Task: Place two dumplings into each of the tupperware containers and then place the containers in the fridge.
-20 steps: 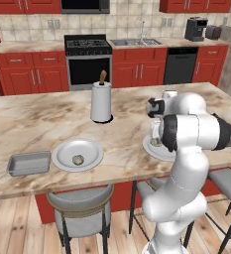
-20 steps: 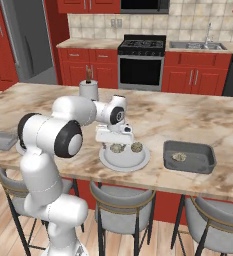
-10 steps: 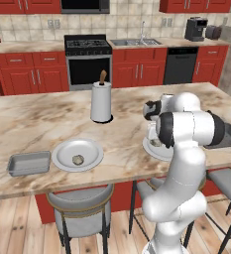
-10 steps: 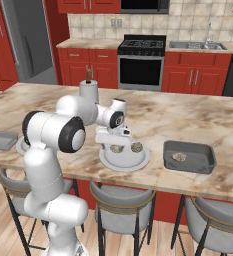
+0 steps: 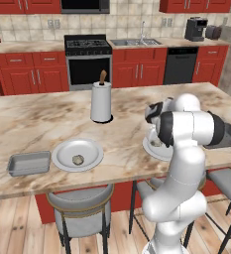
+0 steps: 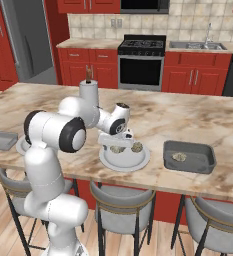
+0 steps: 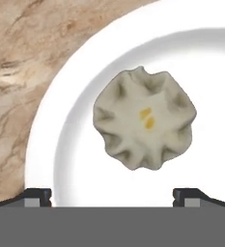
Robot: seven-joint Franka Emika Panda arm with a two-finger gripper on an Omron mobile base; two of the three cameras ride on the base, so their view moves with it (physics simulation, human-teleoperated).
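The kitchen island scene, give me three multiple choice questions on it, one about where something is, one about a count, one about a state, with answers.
1. Where is the paper towel roll?
A. on the island counter
B. on the stove
C. in the sink

2. How many dumplings lie on the left plate?
A. none
B. one
C. three

3. How does the gripper stand over the right plate?
A. shut on a dumpling
B. open above a dumpling
C. shut on the plate rim

Answers: 1 A, the roll stands upright on the marble counter. 2 B, a single dumpling sits near the plate's middle. 3 B, in the hand view the fingertips sit wide apart with the dumpling lying free on the plate.
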